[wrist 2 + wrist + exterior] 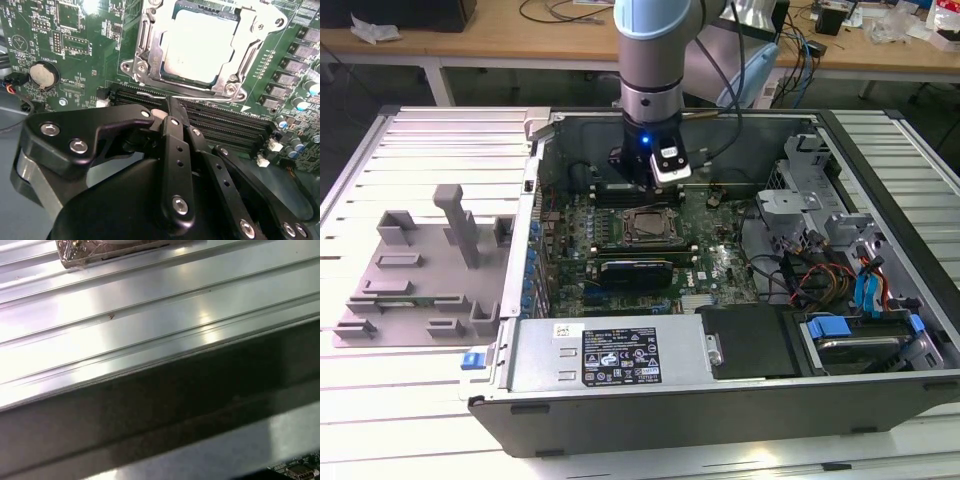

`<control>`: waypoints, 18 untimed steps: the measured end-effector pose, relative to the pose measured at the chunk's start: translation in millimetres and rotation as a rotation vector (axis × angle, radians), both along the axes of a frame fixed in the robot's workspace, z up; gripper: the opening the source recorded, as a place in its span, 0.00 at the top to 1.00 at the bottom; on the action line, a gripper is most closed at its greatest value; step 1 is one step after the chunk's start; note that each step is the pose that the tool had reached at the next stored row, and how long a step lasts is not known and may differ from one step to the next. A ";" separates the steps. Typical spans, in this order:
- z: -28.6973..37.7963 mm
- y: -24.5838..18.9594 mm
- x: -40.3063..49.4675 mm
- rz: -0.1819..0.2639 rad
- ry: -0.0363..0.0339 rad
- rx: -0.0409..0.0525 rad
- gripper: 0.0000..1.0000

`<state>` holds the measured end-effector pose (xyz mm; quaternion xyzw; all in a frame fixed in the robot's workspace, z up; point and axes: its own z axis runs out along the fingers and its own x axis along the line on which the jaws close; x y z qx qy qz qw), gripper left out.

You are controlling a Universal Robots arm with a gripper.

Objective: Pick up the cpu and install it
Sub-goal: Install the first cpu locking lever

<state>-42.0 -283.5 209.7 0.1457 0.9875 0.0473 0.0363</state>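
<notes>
One robot arm reaches down into an open black computer case (720,390) that lies on a ribbed aluminium bench (430,130); its black claw (650,185) hangs above the green motherboard (710,265), just behind the square metal socket frame (645,228) as the exterior view shows it. In the second wrist view the claw (170,107) has its black fingers (172,130) pressed together with nothing between them, their tips over the long black memory slots (225,125) beside the socket frame (150,50); the cpu (200,45), a flat square chip with a shiny silver-grey metal top, lies inside that frame, apart from the claw. A round silver coin battery (44,74) sits on the board near the frame. On the bench at the exterior view's left stands a big grey plastic tray with upright blocks (430,270), well apart from the arm; at the case's near edge lies a grey metal power supply box with a black label (610,355); coloured cables (820,275) run on the exterior view's right. The first wrist view shows the ribbed aluminium surface (150,305) and a dark edge of the case (175,405).
</notes>
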 end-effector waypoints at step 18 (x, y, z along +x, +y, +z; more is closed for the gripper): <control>-9.7 -4.7 -1.5 0.000 -0.0400 -0.0001 0.89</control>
